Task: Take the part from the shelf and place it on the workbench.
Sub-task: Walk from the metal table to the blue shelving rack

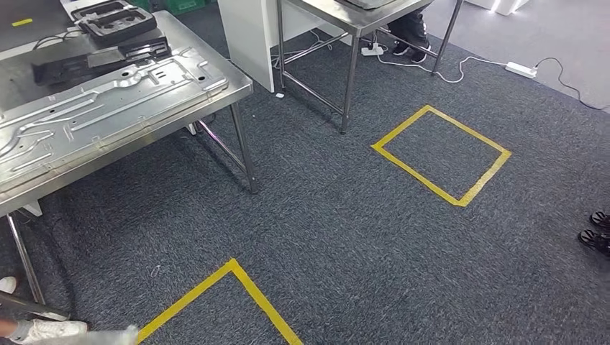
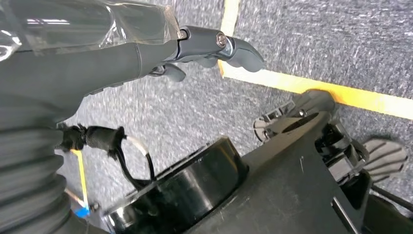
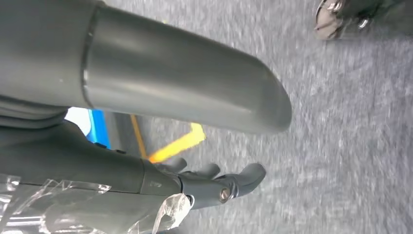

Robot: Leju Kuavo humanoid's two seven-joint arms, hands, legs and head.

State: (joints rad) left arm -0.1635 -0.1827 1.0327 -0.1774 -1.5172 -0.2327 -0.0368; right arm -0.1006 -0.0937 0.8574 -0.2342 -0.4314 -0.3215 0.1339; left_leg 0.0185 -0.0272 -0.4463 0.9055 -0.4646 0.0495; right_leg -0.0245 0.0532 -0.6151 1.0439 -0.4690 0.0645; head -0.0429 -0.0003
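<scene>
Steel workbench (image 1: 108, 108) stands at the head view's upper left, already carrying a pressed metal panel (image 1: 93, 115) and black parts (image 1: 115, 21) beyond it. No shelf appears in the head view, and I cannot tell which part is meant — the task looks barely begun. Left hand (image 2: 214, 48) hangs over the carpet, fingers loosely curled, grasping nothing; right hand (image 3: 214, 183) likewise. Left to do: reach the shelf, pick the part, carry it to the workbench.
</scene>
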